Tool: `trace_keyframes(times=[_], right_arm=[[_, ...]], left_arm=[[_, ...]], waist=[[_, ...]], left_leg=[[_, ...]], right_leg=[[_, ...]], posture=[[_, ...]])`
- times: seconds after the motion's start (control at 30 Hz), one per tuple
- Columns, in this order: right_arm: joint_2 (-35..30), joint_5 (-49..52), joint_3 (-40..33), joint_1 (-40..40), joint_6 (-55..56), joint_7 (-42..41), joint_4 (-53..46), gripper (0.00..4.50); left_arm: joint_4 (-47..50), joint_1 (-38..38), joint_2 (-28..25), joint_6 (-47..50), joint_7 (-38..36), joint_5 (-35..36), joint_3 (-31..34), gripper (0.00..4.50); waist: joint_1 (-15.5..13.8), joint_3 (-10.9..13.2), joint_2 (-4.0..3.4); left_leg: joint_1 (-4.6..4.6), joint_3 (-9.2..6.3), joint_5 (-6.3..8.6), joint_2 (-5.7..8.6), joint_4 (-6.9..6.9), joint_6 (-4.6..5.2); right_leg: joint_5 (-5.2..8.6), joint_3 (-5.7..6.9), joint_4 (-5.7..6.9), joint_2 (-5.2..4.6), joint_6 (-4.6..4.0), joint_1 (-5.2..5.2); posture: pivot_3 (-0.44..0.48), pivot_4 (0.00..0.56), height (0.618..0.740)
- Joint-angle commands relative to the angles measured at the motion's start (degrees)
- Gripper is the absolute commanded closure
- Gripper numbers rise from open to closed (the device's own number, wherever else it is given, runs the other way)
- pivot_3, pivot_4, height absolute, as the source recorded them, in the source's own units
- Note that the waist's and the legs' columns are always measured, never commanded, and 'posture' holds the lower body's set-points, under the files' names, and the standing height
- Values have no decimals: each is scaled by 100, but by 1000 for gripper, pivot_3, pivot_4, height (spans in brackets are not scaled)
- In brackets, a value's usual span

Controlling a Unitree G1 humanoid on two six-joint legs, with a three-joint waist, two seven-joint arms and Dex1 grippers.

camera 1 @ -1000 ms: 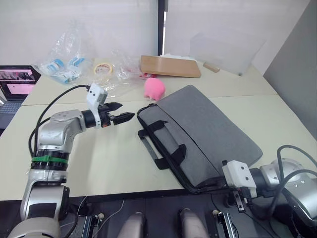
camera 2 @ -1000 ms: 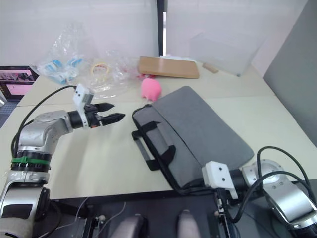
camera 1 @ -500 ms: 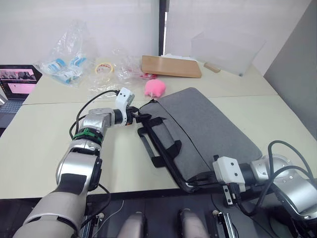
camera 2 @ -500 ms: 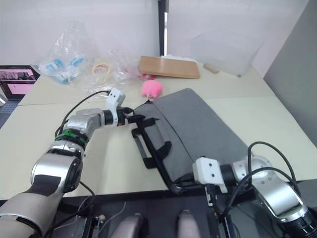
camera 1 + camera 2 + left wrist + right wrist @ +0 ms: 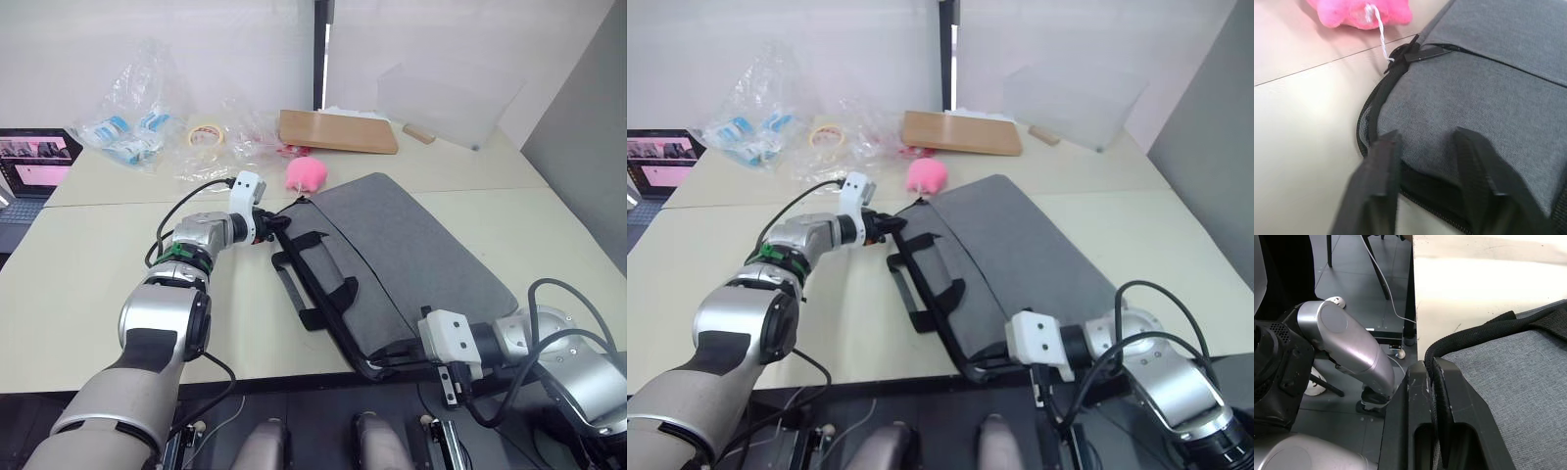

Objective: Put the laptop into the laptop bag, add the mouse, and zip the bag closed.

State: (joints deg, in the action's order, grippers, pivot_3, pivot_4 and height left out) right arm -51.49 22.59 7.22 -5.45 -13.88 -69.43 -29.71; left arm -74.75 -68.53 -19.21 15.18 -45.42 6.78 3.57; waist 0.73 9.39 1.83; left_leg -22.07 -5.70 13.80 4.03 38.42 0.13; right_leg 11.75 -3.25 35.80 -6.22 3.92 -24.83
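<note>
My left claw [image 5: 1427, 161] sits at the far corner of the bag [image 5: 411, 259], fingers parted and straddling the black zip edging there, with nothing yet gripped; the zip pull lies just beyond the fingertips in the left wrist view. My right claw [image 5: 1432, 382] is pinched tight on the black edging at the bag's near corner, which overhangs the front edge of the bench [image 5: 108, 294]. The bag lies flat, angled across the bench, its two strap handles [image 5: 313, 269] spread toward me. A pink soft toy [image 5: 306, 173] rests just beside the far corner, its white cord trailing to the zip end. I see no silver laptop or white mouse on the bench; I judge they may already be inside, but the frames cannot confirm it. The step in hand appears to be the zip: right claw anchors the fabric, left claw addresses the pull. The next move calls for closing the left fingers on the pull rather than on the edging, keeping clear of the toy's cord, then drawing along the zip line while the right grip holds tension.
</note>
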Motion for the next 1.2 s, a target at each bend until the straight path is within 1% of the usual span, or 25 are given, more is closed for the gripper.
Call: trace_keyframes(times=[0.03, 0.07, 0.1, 0.17, 0.4, 0.57, 0.73, 0.9, 0.97, 1.07, 1.13, 1.17, 1.2], right_arm=[[64, 8, -69, -142, 132, 32, -76, 4500], [73, 1, -70, -156, 138, 23, -66, 4500], [84, -9, -68, -175, 142, 14, -52, 4500], [108, -36, -73, -222, 172, 11, -12, 4500], [213, -109, -81, -377, 261, 44, 140, 4500], [387, -259, -93, -570, 397, 167, 305, 4500], [456, -249, -92, -612, 439, 149, 357, 4500], [429, -63, -75, -554, 328, 27, 217, 4500], [320, 67, -112, -403, 224, -68, 69, 4500], [214, 234, -201, -244, 65, -70, -73, 4500], [270, 396, -325, -291, -130, 117, -84, 4500], [295, 481, -399, -342, -244, 205, -73, 4500], [298, 543, -448, -372, -332, 247, -74, 4500]], left_arm=[[88, -33, -17, 22, -35, 42, 182, 4086], [92, -36, -26, 19, -16, 67, 234, 4443], [96, -38, -34, -14, 21, 76, 285, 4482], [106, -56, -66, -36, 130, 144, 447, 4482], [185, -49, -207, 157, 138, 361, 891, 4482], [447, 208, -509, 273, -9, 529, 1143, 4482], [875, 564, -705, 607, -176, 679, 1222, 4482], [1382, 866, -688, 860, -347, 821, 1209, 4482], [1582, 907, -633, 963, -570, 930, 1201, 3941], [1722, 900, -509, 1124, -633, 1039, 1208, 2996], [1665, 838, -333, 1113, -483, 1038, 1173, 2394], [1566, 779, -221, 1035, -282, 1023, 1200, 1999], [1463, 725, -152, 1024, -125, 1010, 1229, 1731]], waist=[[0, 0, 0], [1, 0, 0], [1, 0, 0], [1, 0, 0], [9, 0, 0], [33, 0, 0], [12, 0, 0], [-1, 0, 0], [-6, 0, 0], [-9, 0, 0], [-7, 0, 0], [-12, 0, 0], [-12, 0, 0]], left_leg=[[-1, 0, 0, 0, 1, 0], [-1, 0, 0, 0, 2, 0], [-1, 0, 0, 0, 3, 0], [-1, 0, 0, 0, 4, 0], [-2, -1, 0, 0, 12, 0], [0, -1, 0, -1, 17, 0], [-2, -3, 0, 1, 25, 0], [-5, -5, 1, 0, 32, 1], [-6, -5, 1, 1, 33, 1], [-8, -9, 1, 2, 33, 2], [-8, -9, 2, 2, 33, 3], [-6, -9, 2, 2, 33, 3], [-6, -9, 2, 2, 33, 3]], right_leg=[[0, 0, 0, 0, 0, 0], [0, 0, 0, 0, 0, 0], [0, 0, 0, 0, 0, 0], [0, 0, 1, 0, 0, 0], [0, 0, 5, 0, 0, 0], [0, 0, 12, 0, 0, -1], [0, 0, 16, 0, 0, -2], [-1, 0, 18, 0, 0, -1], [-1, 0, 17, 0, 0, -1], [-1, 1, 18, 0, 0, -1], [-1, 1, 15, -1, 0, 0], [-1, 1, 16, -1, 0, 0], [-1, 1, 17, -1, 0, 1]], posture=[[0, 150, 740], [0, 150, 740], [0, 150, 740], [0, 150, 740], [0, 150, 740], [0, 150, 740], [0, 150, 740], [0, 150, 740], [0, 150, 740], [0, 150, 740], [0, 150, 740], [0, 150, 740], [0, 150, 740]])
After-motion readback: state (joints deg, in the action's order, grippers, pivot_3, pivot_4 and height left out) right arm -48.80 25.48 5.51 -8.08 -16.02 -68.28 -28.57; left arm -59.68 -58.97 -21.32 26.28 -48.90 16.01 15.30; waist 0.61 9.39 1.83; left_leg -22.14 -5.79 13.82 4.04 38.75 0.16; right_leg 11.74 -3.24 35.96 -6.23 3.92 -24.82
